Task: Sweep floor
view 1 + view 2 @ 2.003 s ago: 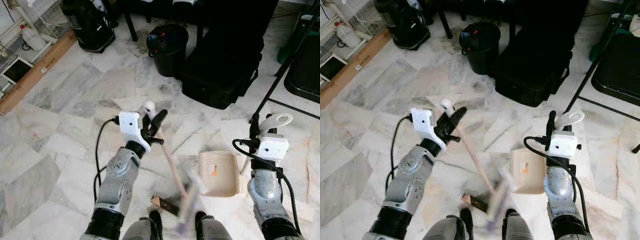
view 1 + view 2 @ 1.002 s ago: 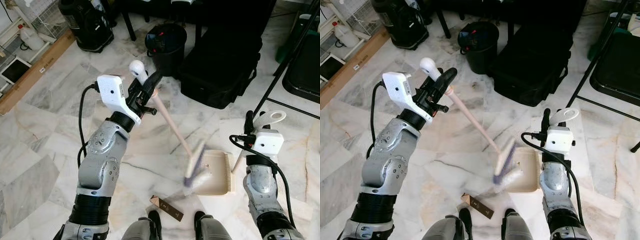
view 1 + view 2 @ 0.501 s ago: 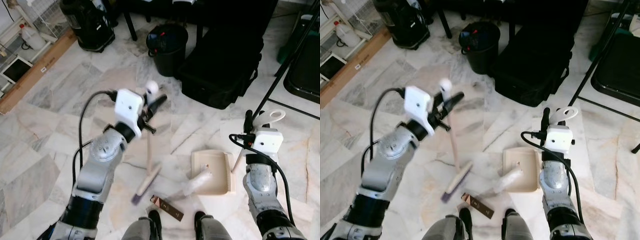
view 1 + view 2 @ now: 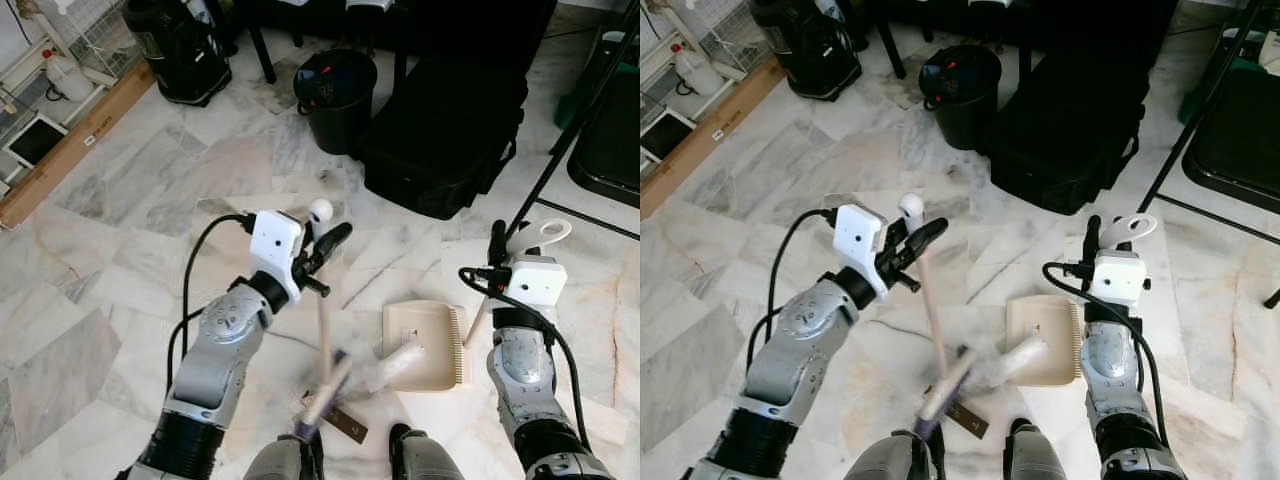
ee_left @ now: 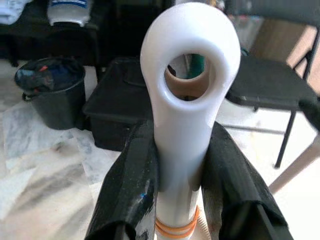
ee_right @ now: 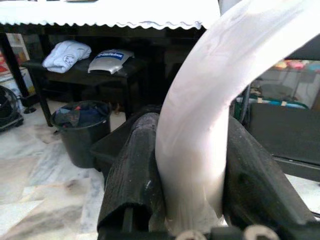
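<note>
My left gripper [image 5: 180, 165] is clamped on the white looped top of the broom [image 4: 322, 330], its 2 black fingers [image 5: 131, 185] pressed to either side of the handle. The broom slants down to the marble floor [image 4: 130, 270], its blurred bristles touching a small brown box [image 4: 345, 422] just left of the dustpan [image 4: 425, 345]. My right gripper [image 6: 192, 170] is closed around the dustpan's white handle, the pan lying flat on the floor. A black bin [image 4: 336, 95] stands well beyond the dustpan.
</note>
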`<state>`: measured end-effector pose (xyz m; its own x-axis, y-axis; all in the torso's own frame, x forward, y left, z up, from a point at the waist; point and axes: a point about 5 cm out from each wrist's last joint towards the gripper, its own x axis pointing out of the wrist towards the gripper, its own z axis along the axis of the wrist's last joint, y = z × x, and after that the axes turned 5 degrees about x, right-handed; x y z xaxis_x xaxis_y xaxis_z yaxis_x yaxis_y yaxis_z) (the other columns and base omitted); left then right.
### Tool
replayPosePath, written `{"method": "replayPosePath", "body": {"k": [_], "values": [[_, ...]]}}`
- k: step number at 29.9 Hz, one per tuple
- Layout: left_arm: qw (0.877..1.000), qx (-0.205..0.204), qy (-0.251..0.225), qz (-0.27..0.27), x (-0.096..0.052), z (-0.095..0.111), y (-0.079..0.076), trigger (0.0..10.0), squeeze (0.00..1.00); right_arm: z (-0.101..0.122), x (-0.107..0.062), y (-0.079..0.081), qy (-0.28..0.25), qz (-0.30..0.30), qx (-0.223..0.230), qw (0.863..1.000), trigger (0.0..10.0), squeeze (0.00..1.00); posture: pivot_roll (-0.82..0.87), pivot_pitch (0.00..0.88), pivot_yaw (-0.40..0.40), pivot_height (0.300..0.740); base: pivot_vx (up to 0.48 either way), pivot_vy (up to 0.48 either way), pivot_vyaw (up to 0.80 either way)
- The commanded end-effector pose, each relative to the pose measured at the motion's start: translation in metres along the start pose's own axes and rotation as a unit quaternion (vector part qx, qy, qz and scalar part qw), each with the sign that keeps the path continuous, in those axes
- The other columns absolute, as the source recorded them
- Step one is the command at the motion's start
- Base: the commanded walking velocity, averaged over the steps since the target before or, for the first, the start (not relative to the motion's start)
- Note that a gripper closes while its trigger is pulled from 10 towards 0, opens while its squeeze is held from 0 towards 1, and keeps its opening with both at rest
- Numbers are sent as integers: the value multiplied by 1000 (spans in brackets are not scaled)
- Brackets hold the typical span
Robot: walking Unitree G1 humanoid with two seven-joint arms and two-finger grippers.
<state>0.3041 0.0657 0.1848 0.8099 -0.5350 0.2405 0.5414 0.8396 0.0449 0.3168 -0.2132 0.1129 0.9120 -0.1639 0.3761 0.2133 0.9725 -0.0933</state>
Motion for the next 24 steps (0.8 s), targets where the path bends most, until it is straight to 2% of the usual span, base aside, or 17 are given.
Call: {"method": "replayPosePath", "body": {"k": [1,3,11,16,21,24], "values": [[1000,-17,8,24,-4,-6,3,10000,0,-18,-19,16,53,22,22,998,10000,0,87,282,197,740,0,0,0],[999,-33,-1,42,-2,-4,0,10000,0,-16,-19,19,50,26,29,998,10000,0,85,280,195,740,0,0,0],[996,-49,-29,69,6,3,-7,10000,0,-14,-19,27,46,35,48,997,10000,0,88,271,188,740,0,0,0],[990,-99,-73,73,12,15,-13,10000,0,-11,-20,37,43,45,65,996,10000,0,83,247,185,740,0,0,0],[989,-102,-81,71,15,18,-9,10000,0,-12,-21,44,49,48,74,995,10000,0,73,205,187,740,0,0,0],[990,-84,-88,71,15,22,-1,10000,0,-10,-20,44,44,44,76,995,10000,0,60,162,186,740,0,0,0]]}}
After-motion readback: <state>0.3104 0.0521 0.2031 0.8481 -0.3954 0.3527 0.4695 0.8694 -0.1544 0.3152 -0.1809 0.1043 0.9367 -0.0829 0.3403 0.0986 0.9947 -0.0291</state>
